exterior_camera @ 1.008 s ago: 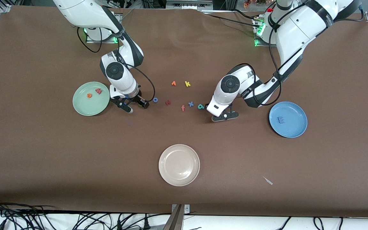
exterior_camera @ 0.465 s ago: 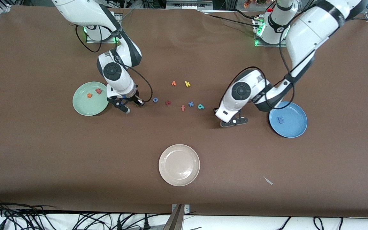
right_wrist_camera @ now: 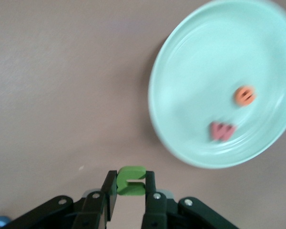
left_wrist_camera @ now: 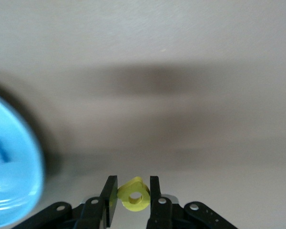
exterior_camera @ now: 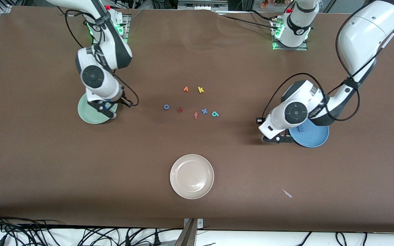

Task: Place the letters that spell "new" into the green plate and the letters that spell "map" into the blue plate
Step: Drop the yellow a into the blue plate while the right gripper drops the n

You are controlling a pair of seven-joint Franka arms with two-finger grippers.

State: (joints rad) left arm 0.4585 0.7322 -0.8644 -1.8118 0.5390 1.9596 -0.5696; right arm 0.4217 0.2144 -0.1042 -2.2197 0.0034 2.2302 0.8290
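While the right gripper [right_wrist_camera: 129, 187] pinches a green "n" [right_wrist_camera: 131, 180], the left gripper [left_wrist_camera: 133, 195] clamps a yellow "a" [left_wrist_camera: 134, 194].

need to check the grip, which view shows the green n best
The right wrist view: the green "n" sits pinched in the shut right gripper, near the green plate. The front view hides it under the arm; the left wrist view doesn't show it.
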